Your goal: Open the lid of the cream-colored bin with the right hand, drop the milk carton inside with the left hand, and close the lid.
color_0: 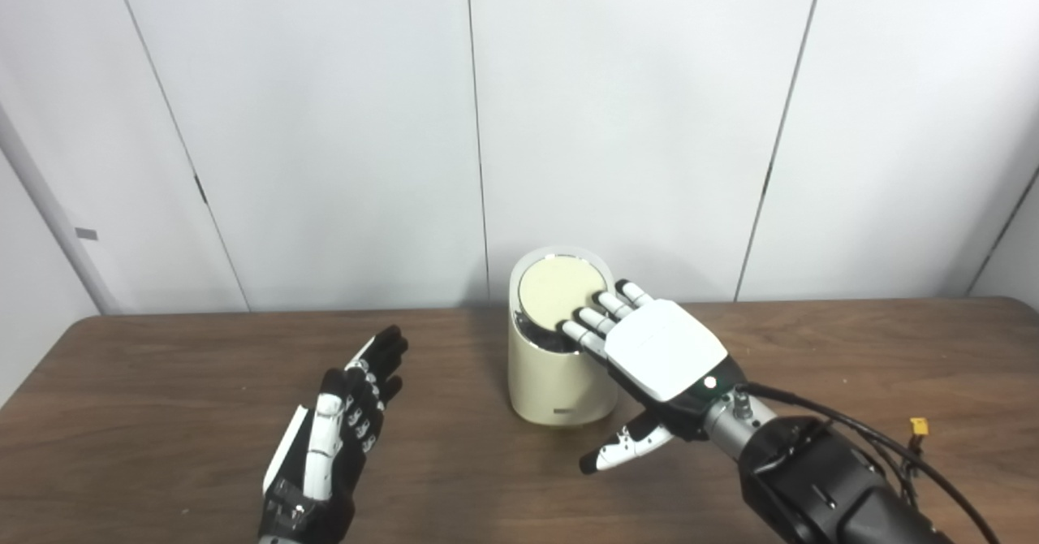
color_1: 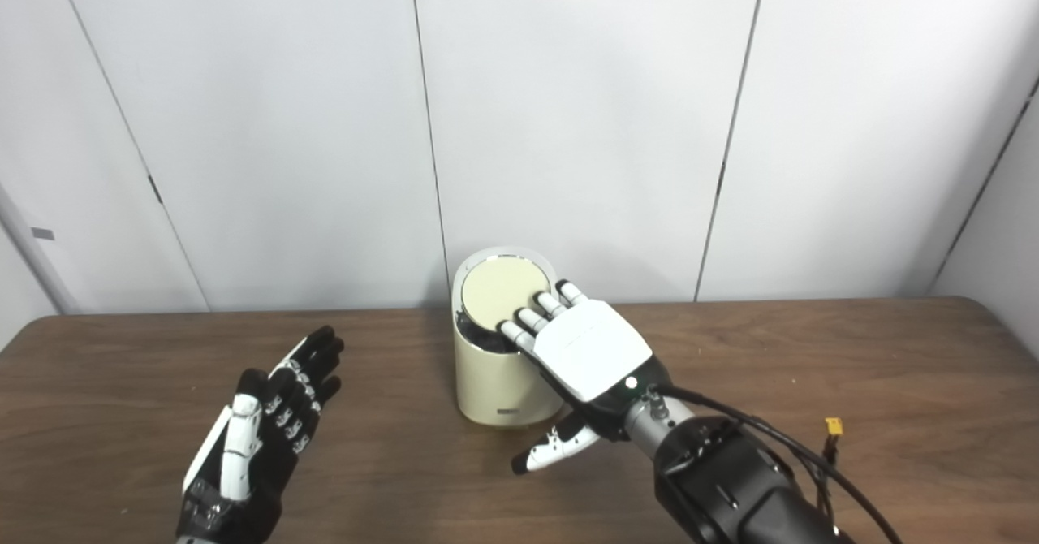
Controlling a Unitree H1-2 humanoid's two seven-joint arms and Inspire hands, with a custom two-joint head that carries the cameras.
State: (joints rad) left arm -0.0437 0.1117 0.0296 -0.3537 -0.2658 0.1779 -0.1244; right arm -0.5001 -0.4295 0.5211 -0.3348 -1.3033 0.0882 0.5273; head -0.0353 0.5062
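The cream-colored bin stands on the table at the back middle. Its round lid is shut, with a glossy black panel at its front edge. My right hand is stretched out flat, its fingertips resting on the lid's right front edge and its thumb hanging below, beside the bin. It holds nothing. My left hand is open and empty, palm turned inward, above the table to the left of the bin. No milk carton is in view.
The brown wooden table runs the full width, with white wall panels right behind the bin. Black cables and a small yellow connector trail from my right forearm.
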